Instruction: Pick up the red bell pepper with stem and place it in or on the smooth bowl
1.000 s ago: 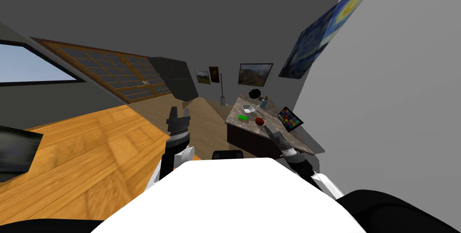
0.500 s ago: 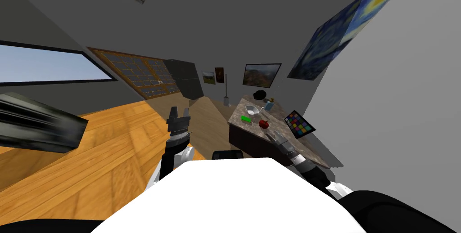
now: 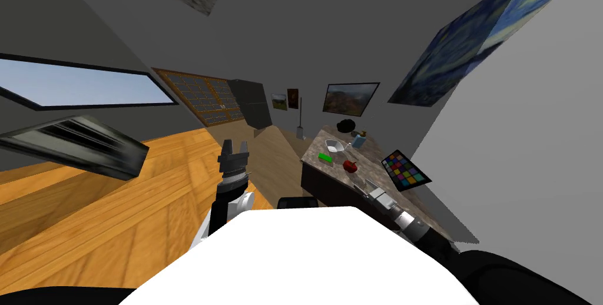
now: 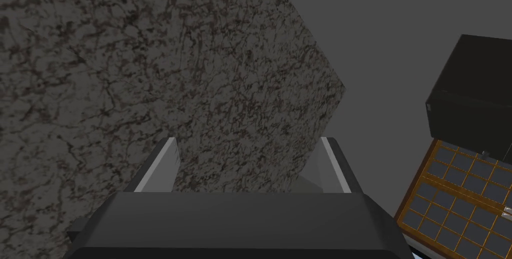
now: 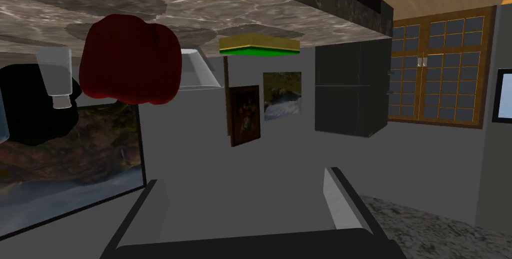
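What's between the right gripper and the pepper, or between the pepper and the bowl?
Nothing visible. Bare tabletop lies between the open right gripper and the pepper, and between the pepper and the bowl just beyond it. The green sponge lies off to the side of that line.

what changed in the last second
Mostly my own view swung: the whole room slid across the head view. The right gripper, open, seems slightly further from the dark red bell pepper. Nothing was gripped or released. Pepper, white smooth bowl and green sponge kept their places on the mottled stone countertop; left gripper stayed raised, open.
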Controlling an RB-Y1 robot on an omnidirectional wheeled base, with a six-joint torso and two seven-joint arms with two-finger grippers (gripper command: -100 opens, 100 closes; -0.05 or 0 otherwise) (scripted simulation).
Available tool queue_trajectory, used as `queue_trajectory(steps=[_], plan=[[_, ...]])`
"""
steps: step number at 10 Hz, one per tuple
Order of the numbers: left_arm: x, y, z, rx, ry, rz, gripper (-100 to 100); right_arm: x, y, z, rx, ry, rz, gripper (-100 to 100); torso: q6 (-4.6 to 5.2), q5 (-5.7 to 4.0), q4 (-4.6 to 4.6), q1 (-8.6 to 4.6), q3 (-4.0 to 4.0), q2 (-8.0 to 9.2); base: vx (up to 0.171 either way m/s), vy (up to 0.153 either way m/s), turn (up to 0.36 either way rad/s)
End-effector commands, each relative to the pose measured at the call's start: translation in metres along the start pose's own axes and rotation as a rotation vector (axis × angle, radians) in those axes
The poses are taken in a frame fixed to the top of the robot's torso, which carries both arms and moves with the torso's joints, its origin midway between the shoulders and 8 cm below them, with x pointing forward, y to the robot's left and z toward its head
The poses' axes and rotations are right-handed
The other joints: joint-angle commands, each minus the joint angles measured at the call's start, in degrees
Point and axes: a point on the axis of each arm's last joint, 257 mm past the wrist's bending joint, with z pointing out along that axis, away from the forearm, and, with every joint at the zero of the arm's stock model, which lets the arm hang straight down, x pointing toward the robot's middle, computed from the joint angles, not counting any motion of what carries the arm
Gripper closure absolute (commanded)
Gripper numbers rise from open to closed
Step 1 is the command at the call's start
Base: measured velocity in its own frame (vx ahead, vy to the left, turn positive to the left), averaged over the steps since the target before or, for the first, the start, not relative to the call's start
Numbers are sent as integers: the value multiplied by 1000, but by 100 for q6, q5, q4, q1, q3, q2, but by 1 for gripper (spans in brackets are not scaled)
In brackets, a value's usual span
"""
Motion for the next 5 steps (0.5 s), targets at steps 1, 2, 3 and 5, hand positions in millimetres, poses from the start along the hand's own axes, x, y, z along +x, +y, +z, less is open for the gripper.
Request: queue_trajectory(steps=[1,2,3,5], plan=[[0,0,0,0,0,0,0,25,-13,-18,-4,99,-81,-100,0,0,0,0,0,0,9,-15,250],[0,0,0,0,0,0,0,28,-12,-19,-7,109,-93,-100,-3,2,-1,0,-1,-1,8,-21,121],[0,0,0,0,0,0,0,45,-25,-38,-17,192,-158,-100,2,1,0,1,0,0,5,-13,188],[0,0,0,0,0,0,0,63,-36,-59,-35,284,-231,-100,1,2,0,2,0,0,4,-12,223]])
